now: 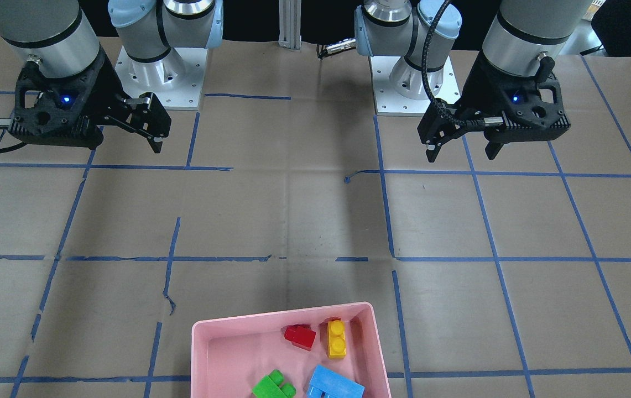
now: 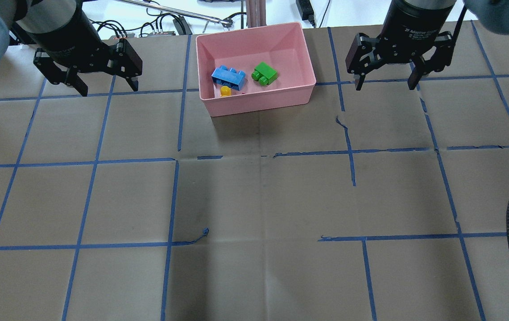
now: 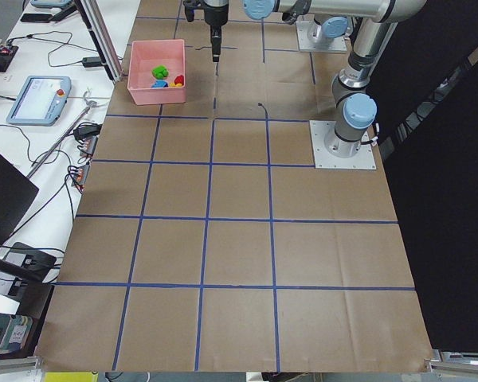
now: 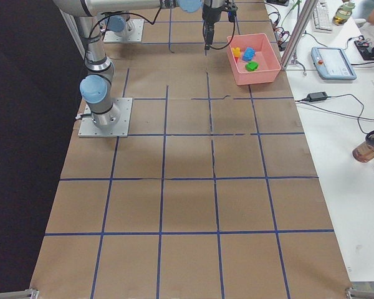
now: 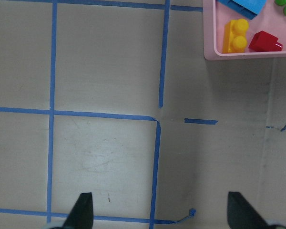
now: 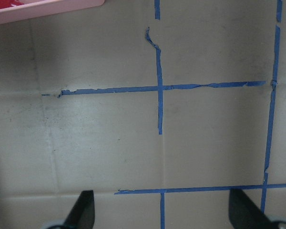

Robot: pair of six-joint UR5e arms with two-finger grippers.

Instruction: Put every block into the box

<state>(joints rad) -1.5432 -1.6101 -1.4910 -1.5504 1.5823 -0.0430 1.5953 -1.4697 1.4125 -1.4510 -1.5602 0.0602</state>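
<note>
The pink box (image 1: 282, 316) stands at the far middle of the table and also shows in the overhead view (image 2: 254, 100). All the blocks lie inside it: the red one (image 1: 300, 336), the yellow one (image 1: 337, 338), the green one (image 1: 272, 385) and the larger light-blue one (image 1: 334, 384). My left gripper (image 2: 106, 88) is open and empty, above the table to the left of the box. My right gripper (image 2: 385, 85) is open and empty, to the right of the box. The left wrist view shows the box corner (image 5: 248, 55) with the yellow block (image 5: 236, 36) and the red block (image 5: 264, 42).
Blue tape lines cross the brown paper table cover. The two arm bases (image 1: 160, 77) (image 1: 409, 83) are bolted at the robot's side. Beyond the far edge is a white bench with a tablet (image 3: 36, 97), cables and a bottle (image 4: 371, 146).
</note>
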